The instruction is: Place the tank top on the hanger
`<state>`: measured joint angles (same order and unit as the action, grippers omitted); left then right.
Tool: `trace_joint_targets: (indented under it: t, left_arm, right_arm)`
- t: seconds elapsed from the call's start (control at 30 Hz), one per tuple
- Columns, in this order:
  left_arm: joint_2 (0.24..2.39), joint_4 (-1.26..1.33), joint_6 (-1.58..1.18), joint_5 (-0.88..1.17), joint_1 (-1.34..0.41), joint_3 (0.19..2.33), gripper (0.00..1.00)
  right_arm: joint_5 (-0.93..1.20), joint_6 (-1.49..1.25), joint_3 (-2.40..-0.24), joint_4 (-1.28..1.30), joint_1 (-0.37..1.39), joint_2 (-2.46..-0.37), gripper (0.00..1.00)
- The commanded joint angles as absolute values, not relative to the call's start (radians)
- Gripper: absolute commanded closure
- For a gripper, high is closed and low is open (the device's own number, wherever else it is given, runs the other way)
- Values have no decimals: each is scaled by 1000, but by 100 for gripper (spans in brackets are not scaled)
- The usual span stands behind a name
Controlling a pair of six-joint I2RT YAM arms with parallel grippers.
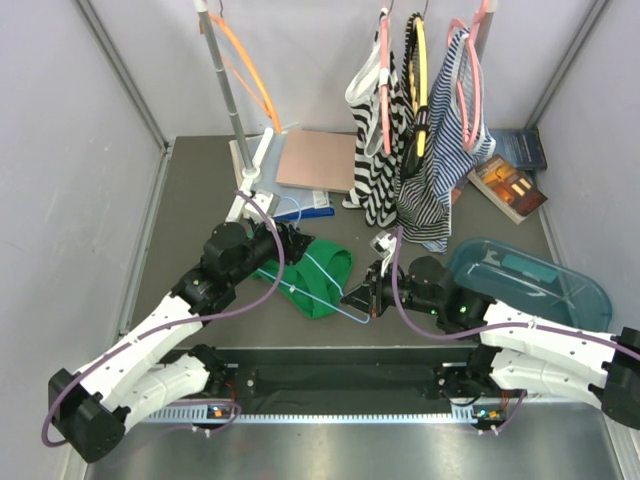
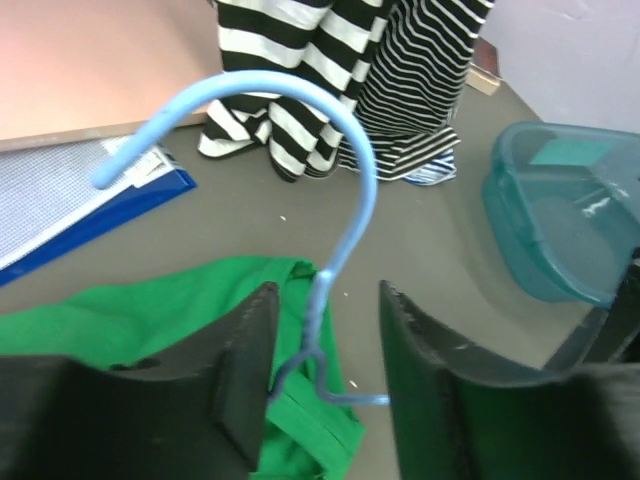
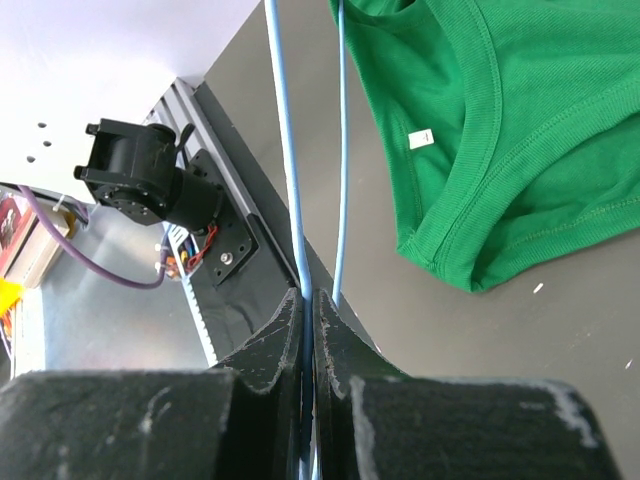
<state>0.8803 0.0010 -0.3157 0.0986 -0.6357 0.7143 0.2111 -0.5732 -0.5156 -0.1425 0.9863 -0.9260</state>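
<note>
The bright-green tank top [image 1: 322, 272] lies crumpled on the dark table between my two grippers. The light-blue wire hanger [image 1: 338, 283] is held in the air above it. My right gripper [image 1: 362, 298] is shut on one thin wire of the hanger [image 3: 290, 180], with the top [image 3: 500, 120] and its white label [image 3: 422, 138] just beyond. My left gripper [image 1: 298, 244] is open. Its jaws stand on either side of the hanger's twisted neck [image 2: 318, 330], closer to the left finger, and the hook [image 2: 300, 95] curves up ahead. Green fabric [image 2: 150, 310] lies under the left finger.
Striped tops [image 1: 410, 160] hang on pink hangers at the back. An orange hanger [image 1: 252, 70] hangs on a pole at back left. A teal tub [image 1: 530, 280] stands at the right. Books [image 1: 510, 185], a brown board [image 1: 318, 160] and a blue folder [image 2: 70, 215] lie behind.
</note>
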Motion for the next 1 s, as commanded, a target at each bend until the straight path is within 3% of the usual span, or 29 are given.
trace_joint_targets:
  t: [0.0, 0.1, 0.13, 0.23, 0.43, 0.53, 0.57, 0.67, 0.8, 0.97]
  left_arm:
    - [893, 60, -281, 48, -652, 765, 60]
    - [903, 41, -265, 41, -661, 778, 72]
    - [905, 38, -259, 35, -663, 779, 82]
    - [907, 22, -236, 22, -669, 788, 97]
    - [923, -40, -158, 14, -672, 833, 100]
    - [937, -70, -121, 11, -673, 860, 100]
    - [942, -78, -98, 15, -673, 870, 100]
    - [965, -130, -28, 61, -673, 908, 100]
    - [970, -155, 57, 101, -675, 902, 100]
    - [924, -104, 67, 100, -676, 836, 100]
  right_arm:
    - [218, -571, -523, -244, 997, -914, 100]
    - [213, -572, -520, -245, 996, -914, 100]
    - [212, -572, -522, -245, 997, -916, 100]
    - [209, -569, -526, -248, 997, -926, 100]
    - [206, -569, -548, -255, 997, -969, 98]
    - [206, -568, -571, -241, 997, -986, 70]
    - [201, -565, -578, -230, 997, -988, 48]
    - [176, -546, -617, -158, 994, -976, 17]
    - [74, -497, -687, 31, 982, -898, 6]
    - [81, -508, -752, 164, 818, -802, 4]
